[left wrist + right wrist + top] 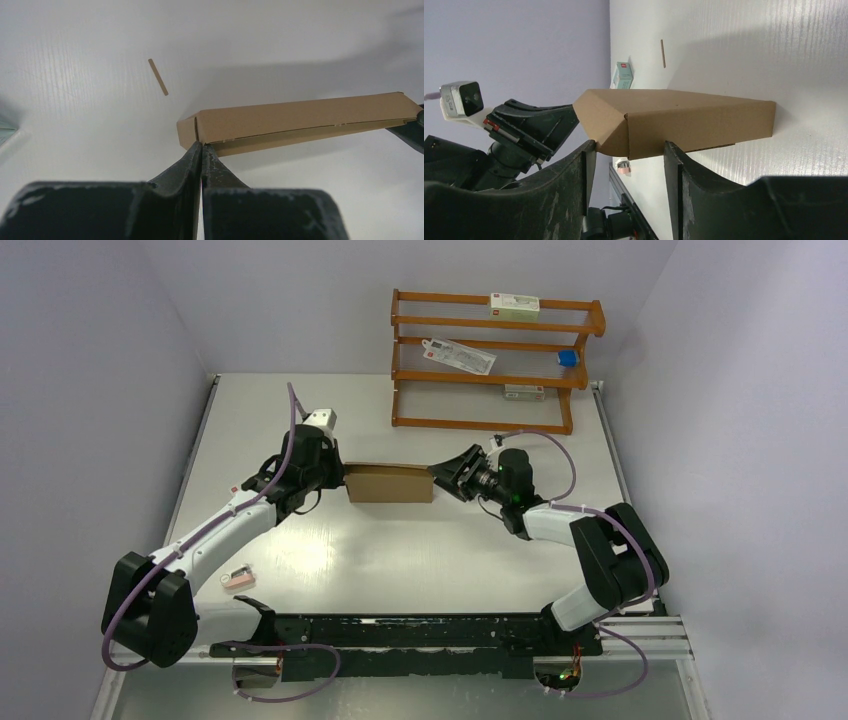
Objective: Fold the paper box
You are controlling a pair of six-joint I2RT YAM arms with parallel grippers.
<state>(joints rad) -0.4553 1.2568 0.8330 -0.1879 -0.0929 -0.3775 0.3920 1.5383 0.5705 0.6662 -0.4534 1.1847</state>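
The paper box (389,483) is a folded flat brown cardboard mailer held up between my grippers above the middle of the table. My left gripper (341,478) is at its left end. In the left wrist view the gripper (202,146) is shut, with its tips touching the box's (300,122) near corner at the lid seam. My right gripper (441,478) is at the box's right end. In the right wrist view it (630,150) is open, with its fingertips (591,147) on either side of the box's (684,120) end and touching its edge.
A wooden rack (490,360) with small white cartons and a blue item stands at the back right. A tiny pink item (238,580) lies near the left arm. A thin brown sliver (158,76) lies on the table. A small white carton (623,75) sits beyond the box.
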